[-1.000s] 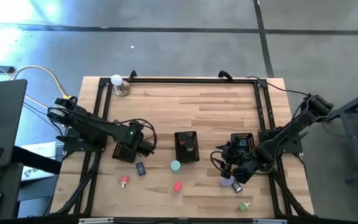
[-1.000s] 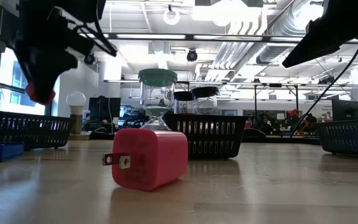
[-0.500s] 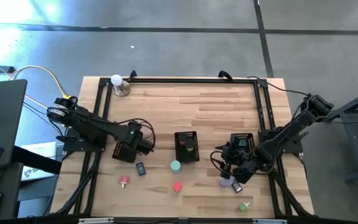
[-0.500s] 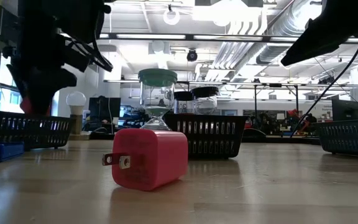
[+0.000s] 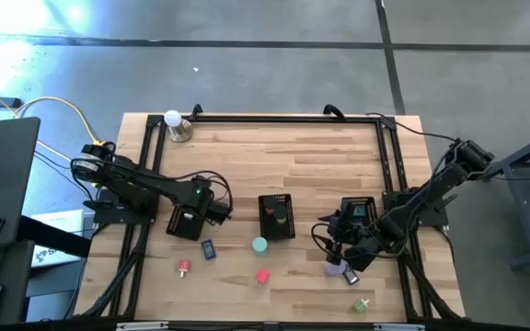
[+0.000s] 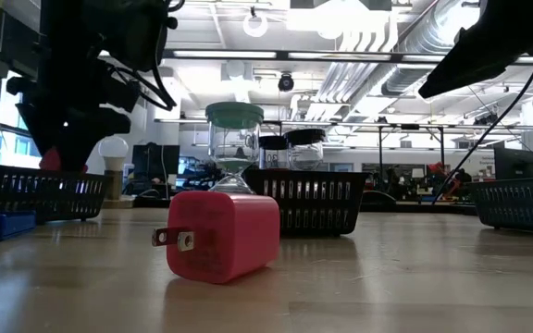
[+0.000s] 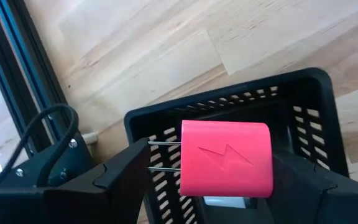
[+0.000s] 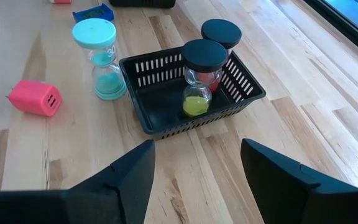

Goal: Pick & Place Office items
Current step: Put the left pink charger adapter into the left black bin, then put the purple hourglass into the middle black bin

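My left gripper (image 5: 201,204) hangs over the left black mesh tray (image 5: 187,224), shut on a pink charger block (image 7: 225,158). The block shows as a red bit (image 6: 49,159) just above that tray's rim (image 6: 35,176). My right gripper (image 8: 196,149) is open and empty above the table's right near part (image 5: 340,243), next to a purple piece (image 5: 336,269). Loose on the wood lie a second pink charger (image 6: 218,236), a standing teal hourglass (image 8: 98,59), a blue rectangle (image 5: 209,248), a red piece (image 5: 184,267) and a green bit (image 5: 362,304). My left gripper pinches the pink charger block end to end between its two fingers. The metal prongs (image 7: 163,157) meet one finger and the flat back end (image 7: 267,163) meets the other. The fingers come from above, pointing down. The block lies level, lifted clear over the left tray.
The middle mesh tray (image 8: 143,127) holds two black-capped hourglasses (image 8: 204,71). A third tray (image 5: 359,210) sits by the right arm. A white ball on a metal base (image 5: 175,124) stands at the far left corner. Black rails (image 5: 389,175) frame the table.
My left gripper has come down with the pink charger block, from well above the left tray to just over its rim, and has drifted slightly toward the far edge. The right arm has kept still.
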Controlling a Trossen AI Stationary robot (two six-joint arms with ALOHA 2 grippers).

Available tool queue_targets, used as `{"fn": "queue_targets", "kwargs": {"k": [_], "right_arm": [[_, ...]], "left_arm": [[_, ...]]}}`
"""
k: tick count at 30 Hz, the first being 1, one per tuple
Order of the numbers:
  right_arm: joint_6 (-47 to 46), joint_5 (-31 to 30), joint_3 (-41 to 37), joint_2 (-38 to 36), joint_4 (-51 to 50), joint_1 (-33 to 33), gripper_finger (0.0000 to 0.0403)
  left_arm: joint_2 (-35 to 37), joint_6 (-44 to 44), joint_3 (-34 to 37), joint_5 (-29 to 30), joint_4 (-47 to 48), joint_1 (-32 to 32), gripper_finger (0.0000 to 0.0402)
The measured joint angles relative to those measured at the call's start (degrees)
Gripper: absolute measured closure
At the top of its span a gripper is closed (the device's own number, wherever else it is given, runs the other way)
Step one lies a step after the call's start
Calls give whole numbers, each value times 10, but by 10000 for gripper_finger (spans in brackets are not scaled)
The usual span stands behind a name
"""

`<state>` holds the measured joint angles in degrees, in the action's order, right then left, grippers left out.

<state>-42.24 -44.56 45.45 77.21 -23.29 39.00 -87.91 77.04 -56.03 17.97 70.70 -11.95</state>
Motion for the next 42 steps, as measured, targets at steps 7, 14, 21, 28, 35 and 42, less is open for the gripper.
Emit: {"fn": "queue_targets", "kwargs": {"k": [7, 14, 21, 28, 35, 42], "right_arm": [[0, 0, 0, 0, 0, 0, 176], [0, 0, 0, 0, 0, 0, 176], [0, 0, 0, 0, 0, 0, 176], [0, 0, 0, 0, 0, 0, 176], [0, 0, 0, 0, 0, 0, 176], [0, 1, 0, 0, 0, 0, 176]], "left_arm": [[0, 37, 0, -2, 0, -3, 134], [0, 24, 0, -3, 2, -1, 132], [0, 5, 0, -2, 1, -17, 132], [0, 8, 0, 0, 1, -30, 132], [0, 22, 7, 4, -6, -29, 114], [0, 84, 27, 6, -2, -22, 87]]}}
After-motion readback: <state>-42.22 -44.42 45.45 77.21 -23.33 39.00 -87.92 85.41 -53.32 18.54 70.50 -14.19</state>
